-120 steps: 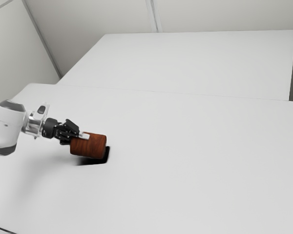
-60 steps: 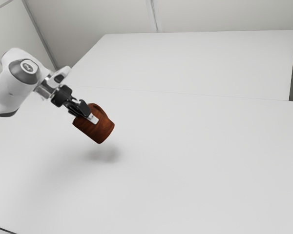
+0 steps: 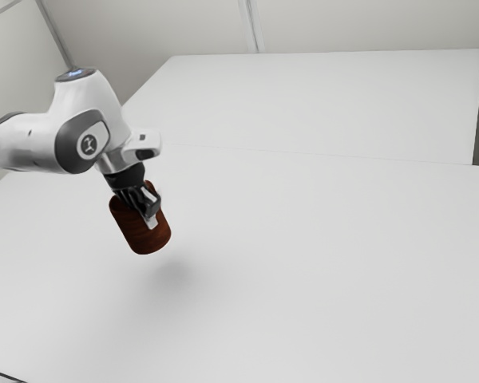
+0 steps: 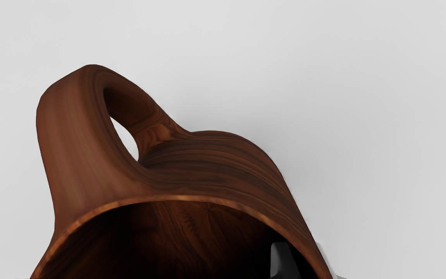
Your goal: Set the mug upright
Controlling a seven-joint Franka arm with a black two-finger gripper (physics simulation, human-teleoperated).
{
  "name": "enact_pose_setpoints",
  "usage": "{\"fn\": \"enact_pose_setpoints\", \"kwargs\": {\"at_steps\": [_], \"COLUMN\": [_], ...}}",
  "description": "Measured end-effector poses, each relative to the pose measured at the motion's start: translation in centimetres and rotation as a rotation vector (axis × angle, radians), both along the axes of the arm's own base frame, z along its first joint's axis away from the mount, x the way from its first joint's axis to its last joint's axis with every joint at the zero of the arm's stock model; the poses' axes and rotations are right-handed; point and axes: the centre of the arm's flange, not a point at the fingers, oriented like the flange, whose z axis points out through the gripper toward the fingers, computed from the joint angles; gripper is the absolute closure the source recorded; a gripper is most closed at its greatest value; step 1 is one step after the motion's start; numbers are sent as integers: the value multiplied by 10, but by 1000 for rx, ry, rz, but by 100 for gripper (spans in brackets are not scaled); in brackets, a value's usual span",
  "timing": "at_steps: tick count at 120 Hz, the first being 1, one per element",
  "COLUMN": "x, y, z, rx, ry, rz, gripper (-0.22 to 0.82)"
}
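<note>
Mug [image 3: 136, 231], wooden, is gripped & up off the table, tilted, not upright. L to R in the ext. view: arm [image 3: 24, 142] comes in from 9 o'clock, its link approx. level to the big round joint [image 3: 88, 145]; from there the wrist bends down, w/ the hand's pale flange [image 3: 144, 147] sticking out toward 3 o'clock. Gripper [image 3: 150, 217] hangs below, pointing down at approx. 5 o'clock. Mug lies along the gripper's fingers, its bulk toward 7 o'clock of the tips; mouth faces up toward approx. 11 o'clock, base down toward approx. 5 o'clock. Soft shadow [image 3: 176, 275] falls on the table [image 3: 343, 279] at approx. 5 o'clock from the mug, w/ a gap btwn mug & shadow. Table runs on toward 3 o'clock.

Wrist view: handle [image 4: 68, 128] stands out from the mug's side, its loop starting near the rim [image 4: 192, 198] & running toward the base; the mug's wall curves on from the handle to the fingers. One finger [image 4: 281, 261], black, is inside the mouth; the other [image 4: 325, 254], paler, is outside, so the gripper is closed on the wall btwn them, w/ the handle free.
</note>
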Motion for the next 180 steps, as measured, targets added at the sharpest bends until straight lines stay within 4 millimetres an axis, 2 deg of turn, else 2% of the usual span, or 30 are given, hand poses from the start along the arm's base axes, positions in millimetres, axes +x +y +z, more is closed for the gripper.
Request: {"fn": "enact_pose_setpoints", "kwargs": {"at_steps": [18, 34, 103, 111, 130, 142, 162, 180], "x": [-5, -1, 16, 17, 17, 20, 24, 47], "y": [4, 5, 3, 2, -7, -8, -7, -14], "z": [-32, -50, -107, -108, -100, -86, -55, 0], "rx": [67, 80, 64, 58, 45, 37, 34, 18], "ry": [-56, -94, -70, -70, -91, -122, -166, -173], "rz": [80, 147, 357, 371, 377, 387, 396, 409], "gripper": [78, 78, 78, 70, 38, 24, 11, 5]}}
